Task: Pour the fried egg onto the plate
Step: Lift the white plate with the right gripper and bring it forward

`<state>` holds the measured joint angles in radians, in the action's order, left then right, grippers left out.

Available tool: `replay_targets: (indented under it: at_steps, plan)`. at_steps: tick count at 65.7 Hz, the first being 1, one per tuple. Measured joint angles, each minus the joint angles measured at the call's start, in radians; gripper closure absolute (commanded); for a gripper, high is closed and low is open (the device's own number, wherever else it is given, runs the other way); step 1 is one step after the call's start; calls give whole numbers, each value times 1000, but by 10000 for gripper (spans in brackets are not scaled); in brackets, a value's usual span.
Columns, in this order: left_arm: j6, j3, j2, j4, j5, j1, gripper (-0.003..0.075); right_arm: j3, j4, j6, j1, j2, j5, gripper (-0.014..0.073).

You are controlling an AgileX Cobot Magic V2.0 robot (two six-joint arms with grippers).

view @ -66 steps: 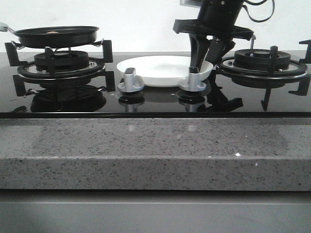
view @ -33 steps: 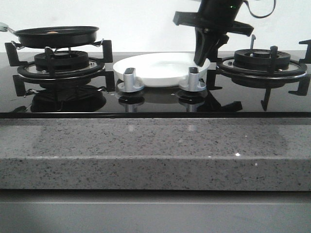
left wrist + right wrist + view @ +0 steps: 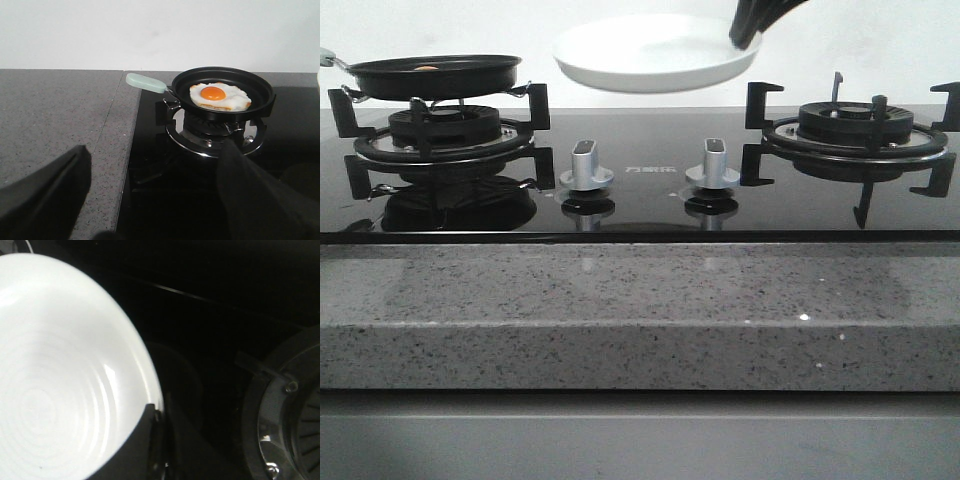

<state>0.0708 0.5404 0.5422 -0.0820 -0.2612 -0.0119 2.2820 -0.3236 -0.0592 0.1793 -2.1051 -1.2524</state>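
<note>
The white plate (image 3: 645, 52) hangs in the air above the middle of the stove, held by its right rim in my right gripper (image 3: 745, 35), which is shut on it. The plate fills much of the right wrist view (image 3: 60, 370), with my fingers (image 3: 145, 440) clamped on its rim. The fried egg (image 3: 219, 96), white with an orange yolk, lies in the black pan (image 3: 222, 95) on the left burner. The pan also shows in the front view (image 3: 435, 72). My left gripper (image 3: 155, 200) is open and empty, some way short of the pan; it is out of the front view.
The pan has a pale green handle (image 3: 146, 82) pointing towards the grey counter (image 3: 55, 120). Two silver knobs (image 3: 587, 165) (image 3: 714, 162) stand at the stove's front. The right burner (image 3: 860, 130) has raised black supports. A grey stone ledge (image 3: 640, 310) runs along the front.
My right gripper closed on the plate's right rim and lifted it from the stove top up into the air. The pan and egg have not moved.
</note>
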Motion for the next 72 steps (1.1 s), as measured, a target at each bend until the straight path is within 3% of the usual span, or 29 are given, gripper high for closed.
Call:
replay_targets:
  at_steps: [9, 17, 27, 38, 72]
  plan:
    - [0, 0, 0, 0, 0, 0, 208, -86, -2, -35, 8, 70, 0, 657]
    - [0, 0, 0, 0, 0, 0, 208, -276, -2, -72, 37, 169, 11, 657]
    - [0, 0, 0, 0, 0, 0, 208, -597, -11, -103, 91, 324, 151, 657]
    - [0, 0, 0, 0, 0, 0, 207, -826, -24, -112, 123, 443, 277, 660]
    - [0, 0, 0, 0, 0, 0, 208, -892, -36, -114, 127, 472, 343, 661]
